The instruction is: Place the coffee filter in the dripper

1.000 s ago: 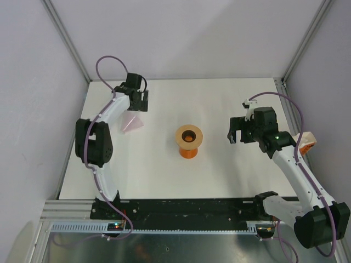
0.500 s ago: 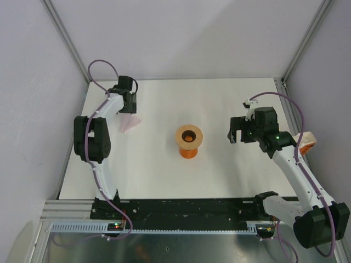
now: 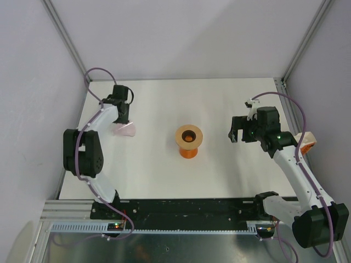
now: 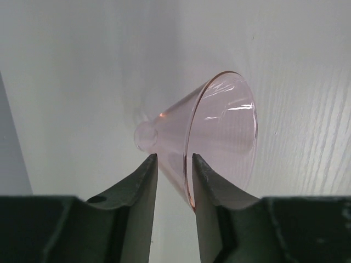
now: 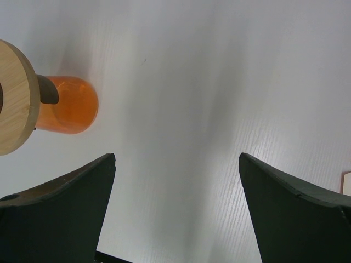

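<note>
The coffee filter (image 3: 126,130) is a pale-pink see-through cone lying on its side at the table's left. In the left wrist view the coffee filter (image 4: 219,131) points its narrow tip left and its round mouth right. My left gripper (image 3: 122,123) is down over it. The left gripper (image 4: 174,158) has its jaws narrowed astride the near rim, the right finger (image 4: 211,186) touching the rim edge, a slit of table still showing inside. The dripper (image 3: 189,140), orange with a tan round top, stands mid-table. My right gripper (image 3: 235,136) hovers wide open right of the dripper (image 5: 68,104), holding nothing.
A white-and-orange packet (image 3: 307,141) lies at the table's right edge behind the right arm. Aluminium posts (image 3: 66,38) and white walls close in the table on the left, back and right. The black base rail (image 3: 186,208) runs along the near edge.
My left arm has swung left and down onto the filter, and its jaws have narrowed around the rim. The filter has shifted slightly nearer and left. The right arm has not moved.
</note>
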Robot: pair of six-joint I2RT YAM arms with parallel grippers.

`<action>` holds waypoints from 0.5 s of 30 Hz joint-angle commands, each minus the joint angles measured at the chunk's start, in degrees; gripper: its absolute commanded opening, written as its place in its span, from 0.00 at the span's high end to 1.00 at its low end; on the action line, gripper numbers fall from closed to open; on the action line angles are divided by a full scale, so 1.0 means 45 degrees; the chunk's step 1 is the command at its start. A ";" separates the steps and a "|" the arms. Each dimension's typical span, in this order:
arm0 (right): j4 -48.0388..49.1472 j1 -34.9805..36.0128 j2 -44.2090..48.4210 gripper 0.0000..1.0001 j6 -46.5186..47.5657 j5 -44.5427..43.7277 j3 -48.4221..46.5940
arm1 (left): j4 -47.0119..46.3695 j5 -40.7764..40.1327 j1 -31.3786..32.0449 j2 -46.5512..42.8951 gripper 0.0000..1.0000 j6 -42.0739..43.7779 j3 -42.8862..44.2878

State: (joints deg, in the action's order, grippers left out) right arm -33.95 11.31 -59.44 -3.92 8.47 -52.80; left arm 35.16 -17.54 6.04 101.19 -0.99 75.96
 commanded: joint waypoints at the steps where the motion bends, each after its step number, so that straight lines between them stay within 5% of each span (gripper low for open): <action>1: 0.0429 -0.0115 0.0230 0.01 -0.0002 0.0358 0.0005 | -0.0287 -0.0179 -0.0089 -0.1339 0.68 0.1249 -0.0760; 15: 0.0376 -0.0231 0.0288 0.01 -0.0030 0.0547 0.0001 | -0.0921 0.0055 -0.0653 -0.1784 0.98 0.2962 -0.1519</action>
State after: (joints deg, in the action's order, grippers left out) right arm -33.85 10.59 -59.37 -4.03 10.20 -52.71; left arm 31.48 -20.75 3.97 95.53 9.45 70.06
